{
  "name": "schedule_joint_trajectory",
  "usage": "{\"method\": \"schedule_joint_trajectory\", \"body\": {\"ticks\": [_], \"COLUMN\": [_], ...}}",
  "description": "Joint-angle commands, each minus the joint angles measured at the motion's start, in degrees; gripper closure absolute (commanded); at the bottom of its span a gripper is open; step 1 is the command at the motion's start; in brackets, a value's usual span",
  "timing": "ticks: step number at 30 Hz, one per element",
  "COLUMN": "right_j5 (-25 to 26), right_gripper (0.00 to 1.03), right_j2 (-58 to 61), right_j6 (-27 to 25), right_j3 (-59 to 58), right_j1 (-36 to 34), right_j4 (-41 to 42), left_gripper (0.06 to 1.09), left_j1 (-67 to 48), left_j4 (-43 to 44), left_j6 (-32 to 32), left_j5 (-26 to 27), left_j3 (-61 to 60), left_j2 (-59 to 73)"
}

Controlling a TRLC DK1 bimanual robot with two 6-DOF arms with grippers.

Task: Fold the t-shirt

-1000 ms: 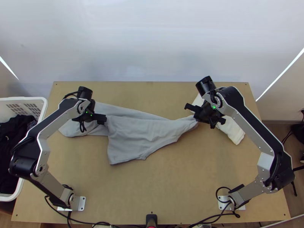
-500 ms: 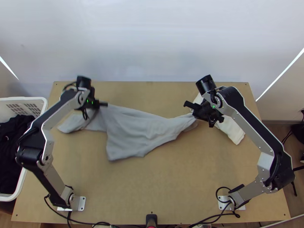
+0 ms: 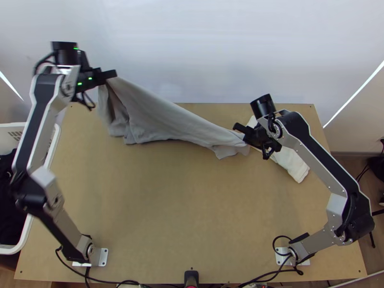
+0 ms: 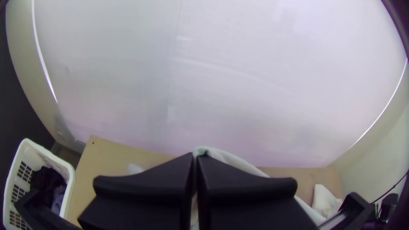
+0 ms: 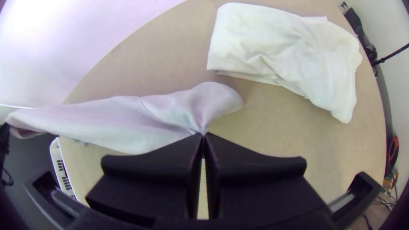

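The grey t-shirt (image 3: 168, 120) hangs slantwise in the top view, one end lifted high at the upper left, the other low at the right. My left gripper (image 3: 109, 76) holds the raised end; in the left wrist view my left gripper (image 4: 196, 156) has its fingers together on the cloth. At the low end my right gripper (image 3: 245, 134) grips a corner well above the table; in the right wrist view my right gripper (image 5: 203, 135) is shut on the bunched t-shirt (image 5: 128, 123).
A white folded cloth (image 3: 290, 161) lies on the table (image 3: 192, 216) beside the right gripper. The white basket (image 3: 54, 144) with dark clothes stands at the left edge. A pale wall rises behind the table.
My left gripper has moved up and to the left, lifting its end of the t-shirt and drawing the hanging cloth toward the table's far edge. The right gripper has barely moved.
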Motion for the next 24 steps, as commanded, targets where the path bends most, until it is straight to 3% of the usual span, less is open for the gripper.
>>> {"method": "schedule_joint_trajectory", "body": {"ticks": [1, 5, 10, 15, 22, 23, 24], "right_j5": [0.00, 0.00, 0.00, 0.00, 0.00, 0.00, 0.00], "right_gripper": [1.00, 1.00, 1.00, 1.00, 1.00, 1.00, 1.00], "right_j2": [-0.52, -0.52, -0.17, 0.09, 0.09, 0.01, -0.08], "right_j6": [0.02, 0.02, 0.02, 0.11, 0.11, 0.11, 0.11], "right_j3": [-3.23, -5.43, -9.21, -11.23, -10.00, -9.83, -9.65], "right_j1": [-0.48, -1.01, -2.68, -3.91, -3.56, -3.64, -3.64], "right_j4": [2.98, 5.27, 7.82, 8.61, 9.05, 9.05, 9.05], "left_gripper": [1.05, 1.05, 1.05, 1.05, 1.05, 0.98, 0.75], "left_j1": [0.15, -0.03, -1.34, -3.19, -13.74, -13.74, -13.83], "left_j4": [-7.47, -5.97, -4.66, -5.10, -12.13, -12.30, -13.44], "left_j6": [-0.70, 0.79, -2.37, -2.81, 0.35, 0.53, 0.97], "left_j5": [5.05, 11.65, 17.71, 27.29, 27.47, 27.03, 27.11], "left_j3": [-10.08, -22.39, -29.95, -42.52, -63.70, -65.10, -65.63], "left_j2": [-15.25, -27.99, -42.58, -55.94, -60.69, -59.98, -59.46]}}
